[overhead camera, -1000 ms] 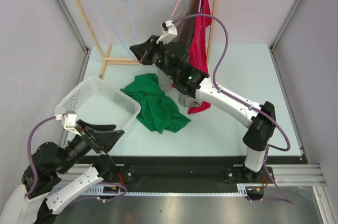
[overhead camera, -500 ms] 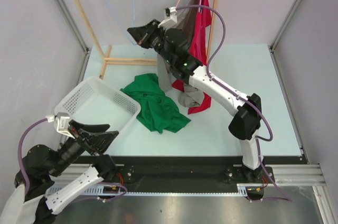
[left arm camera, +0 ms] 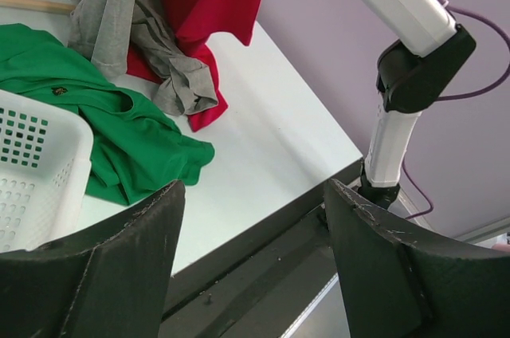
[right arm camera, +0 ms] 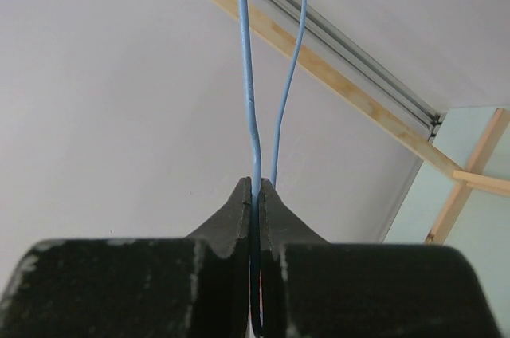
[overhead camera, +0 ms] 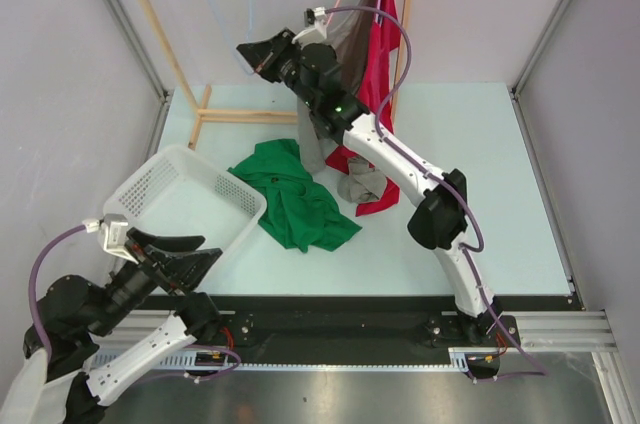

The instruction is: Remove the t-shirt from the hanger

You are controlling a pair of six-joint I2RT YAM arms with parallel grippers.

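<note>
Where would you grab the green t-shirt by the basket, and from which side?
Probably a raised fold in the middle of the green t-shirt, from straight above: it lies crumpled flat on the table, with the white basket at its left edge.

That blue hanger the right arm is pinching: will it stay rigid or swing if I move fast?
The blue hanger is thin wire, so probably light and a bit springy. The right end effector pinches it at one narrow spot, so it may pivot and swing.
</note>
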